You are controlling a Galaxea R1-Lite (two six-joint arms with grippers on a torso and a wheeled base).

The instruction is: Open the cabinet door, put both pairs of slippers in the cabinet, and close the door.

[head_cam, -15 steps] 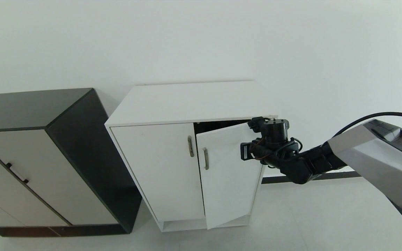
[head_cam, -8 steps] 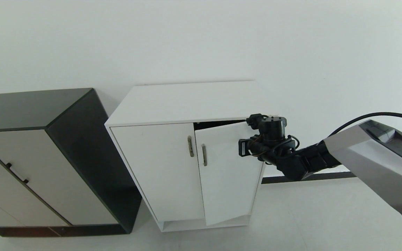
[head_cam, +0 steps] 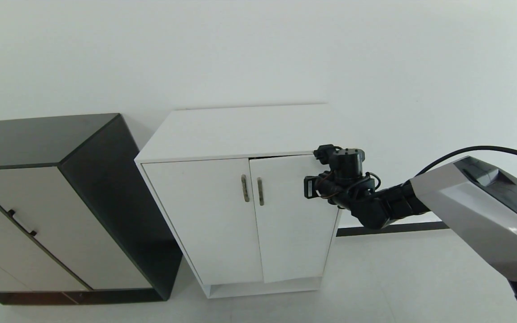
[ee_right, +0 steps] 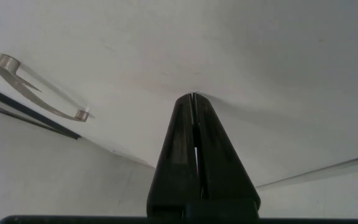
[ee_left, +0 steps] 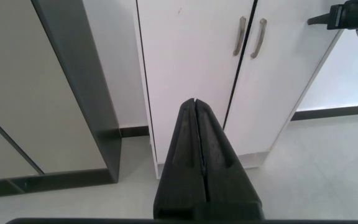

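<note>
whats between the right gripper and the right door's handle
Just bare white door between the right gripper and the handle, clear in the head view.

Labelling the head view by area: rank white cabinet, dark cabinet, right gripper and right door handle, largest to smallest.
Tied: dark cabinet and white cabinet, near alike; dark one is cut by the frame.
Then right gripper.
Last, right door handle.

Two units stand side by side on the floor (head_cam: 420, 278) against the wall (head_cam: 258, 54): the cabinet (head_cam: 240, 130), and a second cabinet (head_cam: 38, 139) just left of it. The handles (head_cam: 244, 188) sit together mid-front. The right gripper (ee_right: 194, 99) is touching the right door (head_cam: 290, 233), up near its outer edge.
</note>
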